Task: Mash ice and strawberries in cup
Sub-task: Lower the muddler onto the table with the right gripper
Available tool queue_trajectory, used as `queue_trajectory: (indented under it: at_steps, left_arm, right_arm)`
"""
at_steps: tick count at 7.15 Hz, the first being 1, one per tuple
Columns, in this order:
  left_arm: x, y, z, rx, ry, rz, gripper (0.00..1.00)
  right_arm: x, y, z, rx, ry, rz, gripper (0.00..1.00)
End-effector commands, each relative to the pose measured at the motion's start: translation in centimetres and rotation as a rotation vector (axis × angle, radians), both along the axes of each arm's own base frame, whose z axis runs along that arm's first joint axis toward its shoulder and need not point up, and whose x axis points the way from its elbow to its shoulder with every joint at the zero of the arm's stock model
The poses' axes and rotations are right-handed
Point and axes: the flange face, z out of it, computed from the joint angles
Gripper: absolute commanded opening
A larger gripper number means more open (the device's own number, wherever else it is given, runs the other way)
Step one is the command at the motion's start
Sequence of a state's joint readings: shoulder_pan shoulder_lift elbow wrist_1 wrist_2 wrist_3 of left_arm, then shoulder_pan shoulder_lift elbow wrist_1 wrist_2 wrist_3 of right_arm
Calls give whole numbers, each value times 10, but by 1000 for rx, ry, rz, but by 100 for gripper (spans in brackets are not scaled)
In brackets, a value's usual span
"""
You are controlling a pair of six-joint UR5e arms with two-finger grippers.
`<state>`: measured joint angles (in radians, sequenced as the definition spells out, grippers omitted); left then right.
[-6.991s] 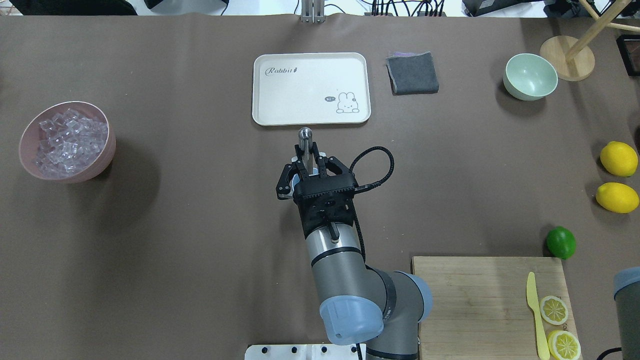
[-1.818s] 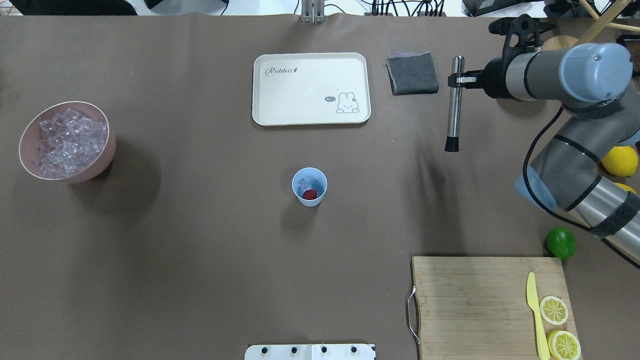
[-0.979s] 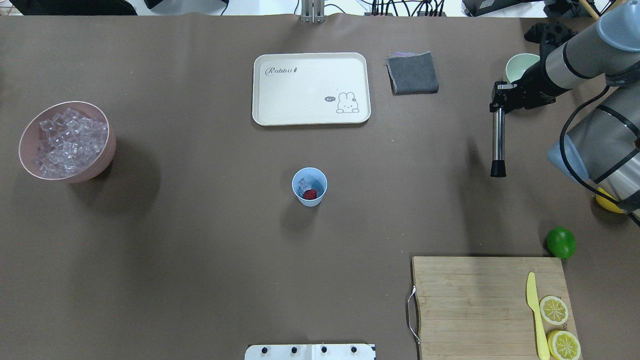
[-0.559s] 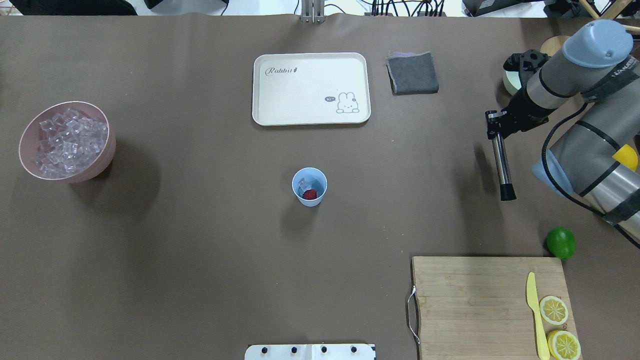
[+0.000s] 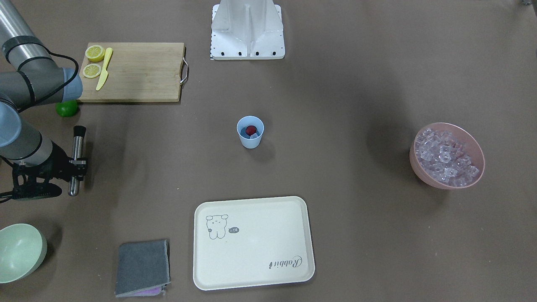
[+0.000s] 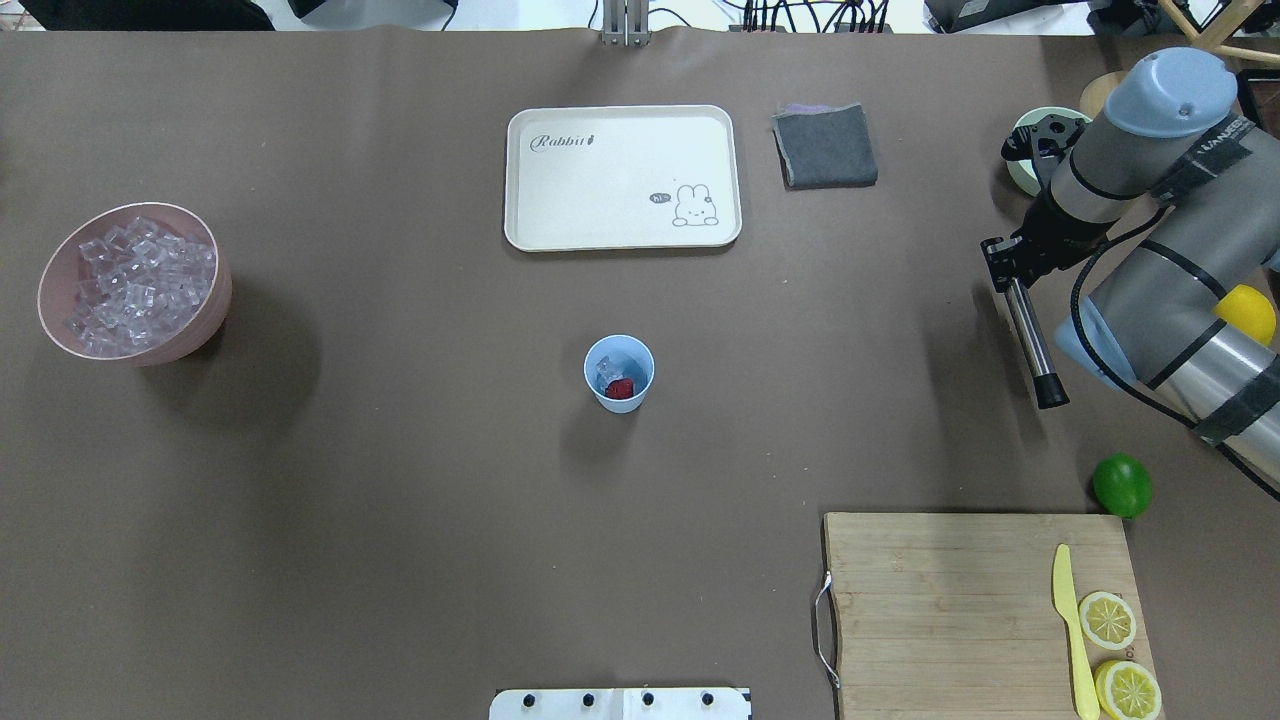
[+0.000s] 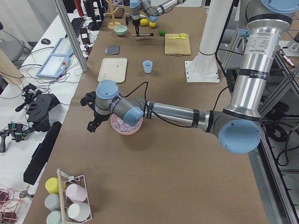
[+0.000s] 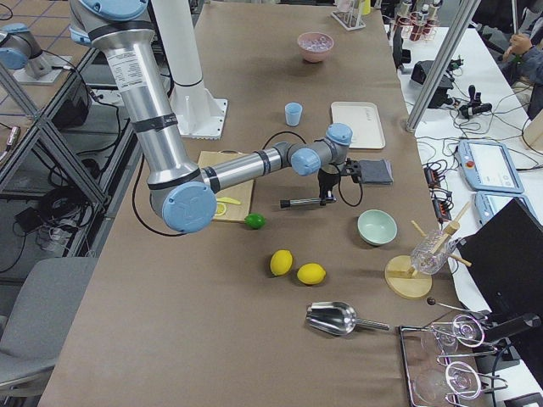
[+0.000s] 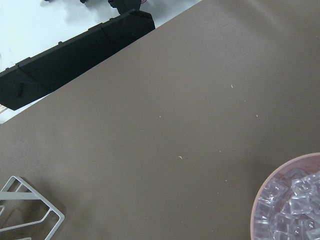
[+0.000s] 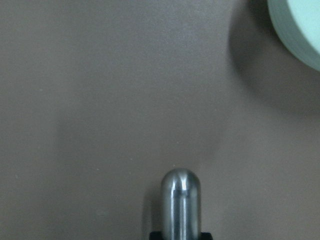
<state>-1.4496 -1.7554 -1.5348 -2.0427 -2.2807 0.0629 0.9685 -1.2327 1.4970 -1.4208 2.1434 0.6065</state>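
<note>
The light blue cup (image 6: 634, 358) stands mid-table, also in the front view (image 5: 250, 141). Inside it lie a red strawberry (image 6: 621, 389) and a few clear ice cubes (image 6: 605, 371). My right gripper (image 6: 1003, 262) is shut on a steel muddler with a black tip (image 6: 1031, 338). It holds the muddler level and low over the table at the far right, well away from the cup. The muddler's rounded end shows in the right wrist view (image 10: 181, 200). My left gripper (image 7: 91, 122) shows only in the left side view, by the pink bowl. I cannot tell its state.
A pink bowl of ice (image 6: 210, 320) sits far left. A white tray (image 6: 622, 177) and grey cloth (image 6: 825, 146) lie at the back. A pale green bowl (image 5: 19, 251), a lemon (image 6: 1245, 315), a lime (image 6: 1121, 485) and a cutting board (image 6: 950, 600) are at the right.
Seven seconds ago the muddler stood in the cup. My right gripper has carried it to the far right, and in the last second it moved nearer to the robot and tilted slightly.
</note>
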Motion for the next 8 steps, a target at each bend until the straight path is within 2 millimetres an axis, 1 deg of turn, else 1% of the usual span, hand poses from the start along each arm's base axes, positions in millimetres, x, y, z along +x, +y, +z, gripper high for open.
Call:
queue_trajectory:
  at_steps: [1, 2, 3, 4, 5, 6, 7, 8]
  left_arm:
    - [0, 1, -3, 7, -3, -2, 97]
    - [-1, 1, -3, 7, -4, -3, 97]
    - [-1, 1, -3, 7, -4, -3, 97]
    - [-1, 1, -4, 9, -4, -3, 97]
    - [-1, 1, -4, 10, -3, -3, 97]
    - [-1, 2, -3, 7, -4, -3, 97]
    - [0, 1, -4, 7, -3, -2, 97]
    - [0, 1, -2, 3, -3, -2, 97]
  right_arm:
    - [-4, -5, 7, -35, 11, 25, 0]
    - [-2, -5, 9, -37, 13, 28, 0]
    - [-2, -6, 15, -48, 20, 30, 10]
    - [-3, -7, 20, -54, 22, 29, 54]
    - [-4, -9, 13, -45, 13, 27, 73]
    - [-5, -9, 10, -42, 9, 26, 95]
    - [-1, -10, 6, -37, 4, 30, 100]
    - [23, -25, -2, -32, -5, 65, 100]
